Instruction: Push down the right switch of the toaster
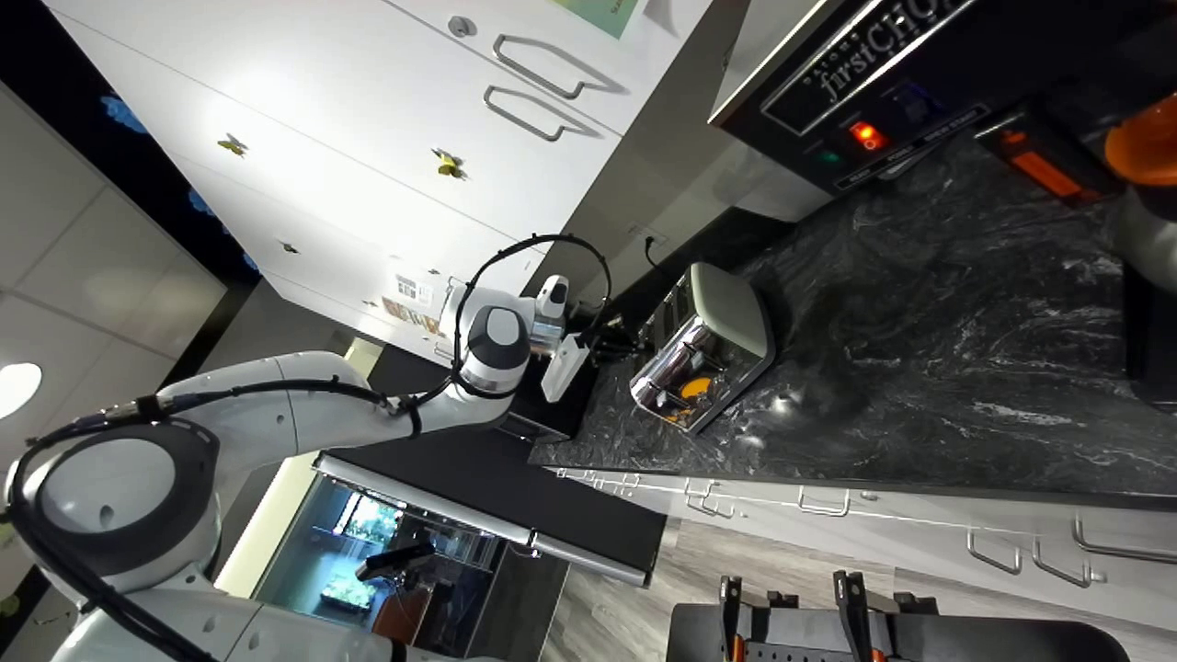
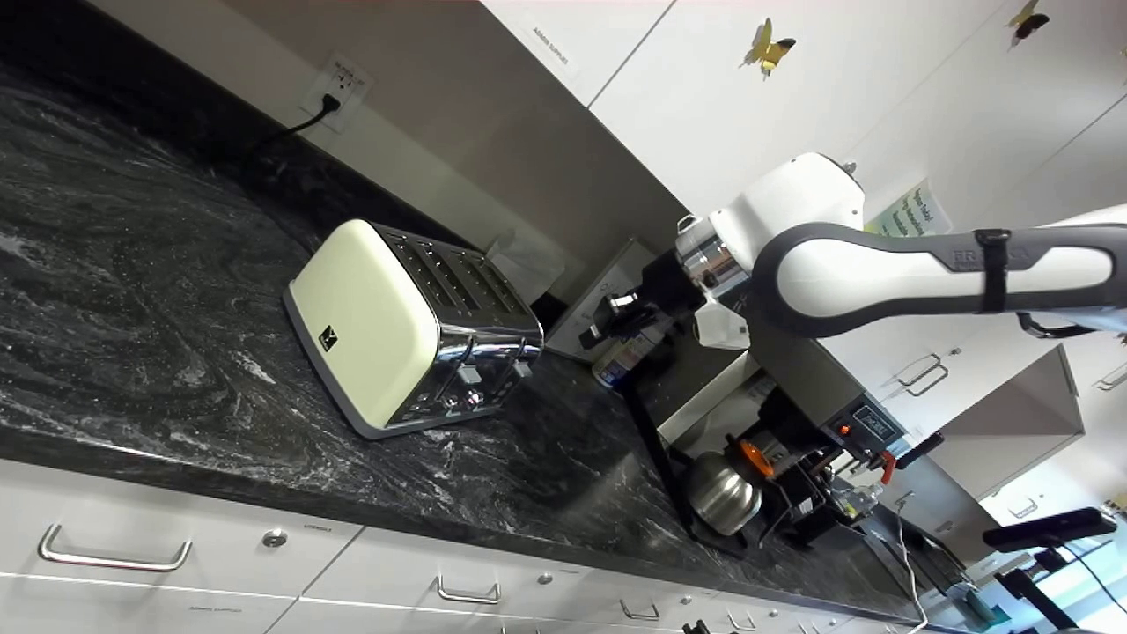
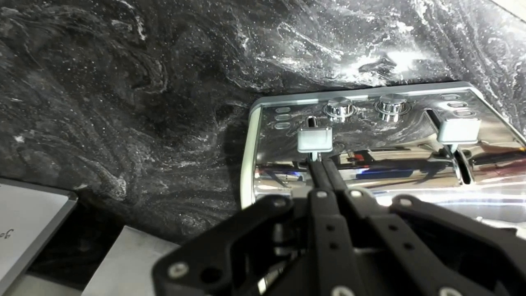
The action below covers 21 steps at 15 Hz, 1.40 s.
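Observation:
The toaster (image 1: pixel 736 308) has cream sides and a shiny chrome front; it stands on the counter in both exterior views (image 2: pixel 374 321). The wrist view shows its chrome front (image 3: pixel 382 164) with the base edge toward the top. Two pale switches stick out: one by the cream side (image 3: pixel 314 139), the wall-side one, and one farther off (image 3: pixel 459 130). My gripper (image 3: pixel 321 162) is shut and empty, its tips lined up with the wall-side switch's slot. In an exterior view, a gap shows between the gripper (image 2: pixel 590 338) and the toaster. Whether the tips touch the switch is unclear.
The dark marbled counter (image 1: pixel 919 368) runs along the wall below white cabinets. A whiteboard (image 3: pixel 28 222) leans near the wall behind the gripper. A bottle (image 2: pixel 619 357) and a metal carafe (image 2: pixel 724 495) stand beyond. A black appliance with an orange light (image 1: pixel 867 136) is farther along.

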Each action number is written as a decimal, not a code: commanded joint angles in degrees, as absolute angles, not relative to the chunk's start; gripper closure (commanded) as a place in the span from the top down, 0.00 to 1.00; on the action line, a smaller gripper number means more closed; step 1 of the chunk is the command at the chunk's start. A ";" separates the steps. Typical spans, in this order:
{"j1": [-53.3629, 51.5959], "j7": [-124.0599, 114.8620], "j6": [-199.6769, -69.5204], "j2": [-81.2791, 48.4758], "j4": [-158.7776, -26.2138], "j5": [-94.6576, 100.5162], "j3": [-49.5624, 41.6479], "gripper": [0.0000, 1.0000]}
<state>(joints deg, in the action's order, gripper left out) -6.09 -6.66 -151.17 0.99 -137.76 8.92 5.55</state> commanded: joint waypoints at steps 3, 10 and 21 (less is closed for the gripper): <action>-6.34 -7.60 -153.38 -5.13 -135.26 8.81 5.65 0.00; -6.95 -7.22 -155.97 -10.95 -132.57 9.74 4.75 0.00; -7.78 -7.42 -155.36 -17.87 -127.32 9.45 3.29 0.00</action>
